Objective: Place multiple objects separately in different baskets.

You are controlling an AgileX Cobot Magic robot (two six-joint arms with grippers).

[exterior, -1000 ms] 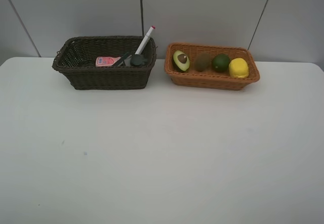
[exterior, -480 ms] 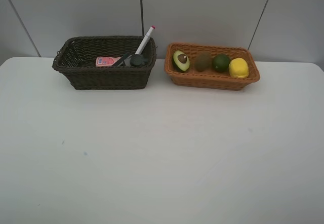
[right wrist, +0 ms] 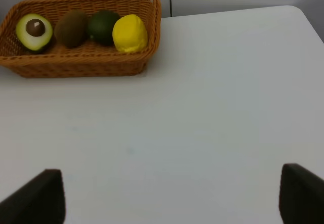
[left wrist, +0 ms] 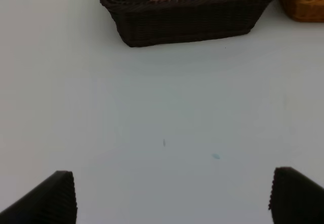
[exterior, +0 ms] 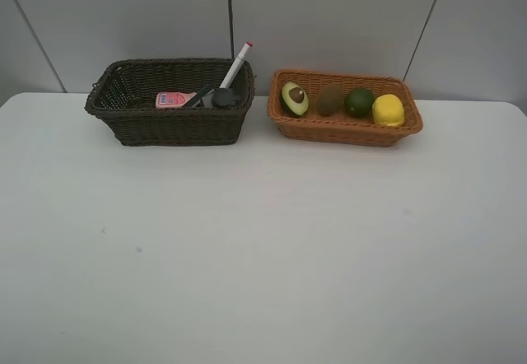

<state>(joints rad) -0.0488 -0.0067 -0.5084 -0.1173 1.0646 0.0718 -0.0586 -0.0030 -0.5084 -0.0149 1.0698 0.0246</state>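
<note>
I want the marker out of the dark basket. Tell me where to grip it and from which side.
Grip the marker on its white barrel just below the red cap, coming down from above. It leans on the dark basket's back corner with that end sticking above the rim, clear of the pink bottle; its lower end is buried among the other items.

woven wicker baskets, matt white table
</note>
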